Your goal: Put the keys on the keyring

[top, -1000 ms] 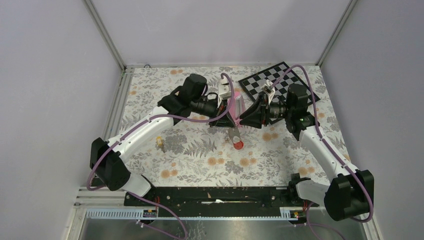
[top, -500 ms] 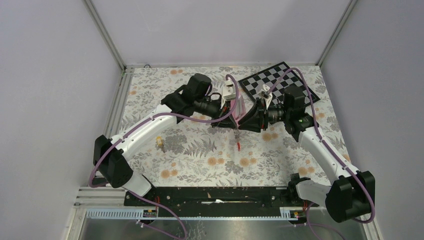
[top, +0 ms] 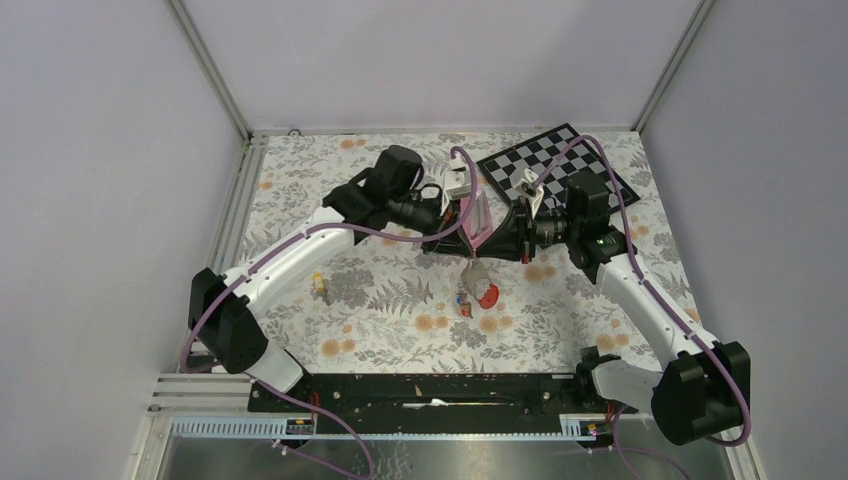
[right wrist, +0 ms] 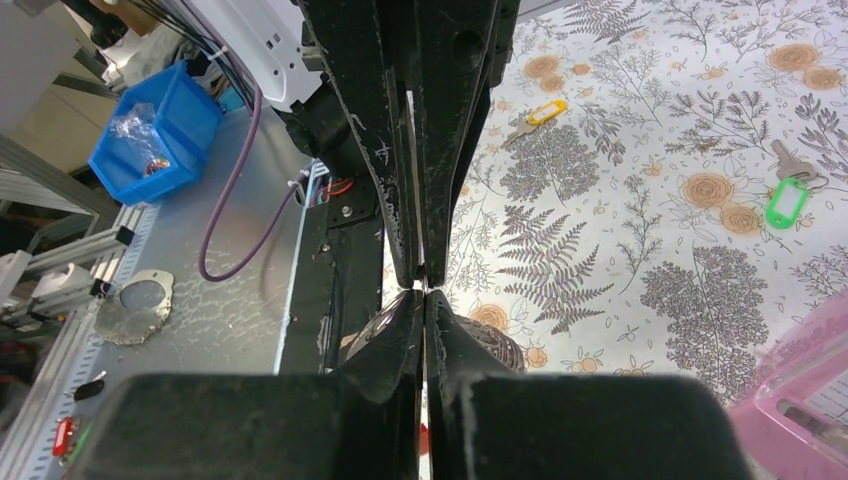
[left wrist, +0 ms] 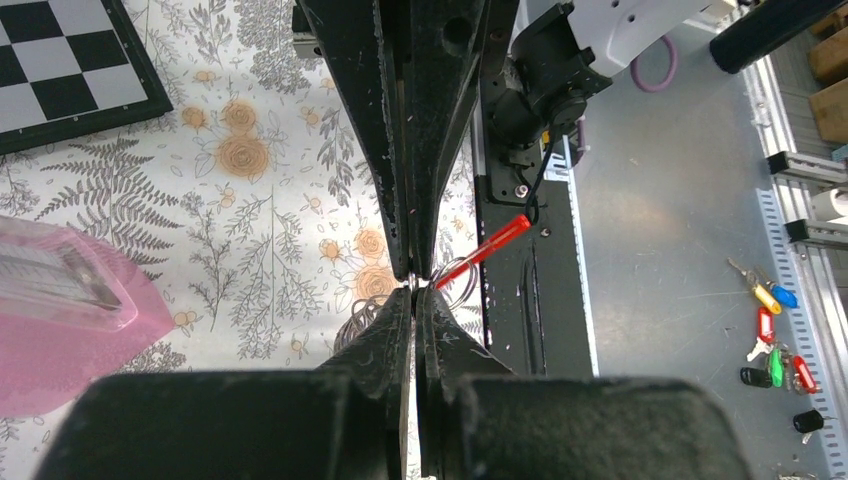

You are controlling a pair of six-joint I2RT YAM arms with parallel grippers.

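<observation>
Keyring (top: 487, 294): grey-and-red loop, hanging above mid-table just on the near side of the pink pyramid (top: 478, 215), slung from two meeting sets of fingertips. Left gripper (left wrist: 413, 310): clenched on the ring. Right gripper (right wrist: 423, 305): half-open a second ago, now clamped tip to tip against the left, apparently on the same ring, which has swung round. Yellow-tagged key (top: 320, 287), toward the table's (top: 400, 335) left edge, and green-tagged key (right wrist: 787, 200): loose, unthreaded. Assessment: ring steadied by both arms, threading not yet begun.

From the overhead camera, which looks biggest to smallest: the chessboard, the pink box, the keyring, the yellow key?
Largest: chessboard.
Next: pink box and keyring. Their order is unsure, because the arms hide much of the box.
Smallest: yellow key.
</observation>
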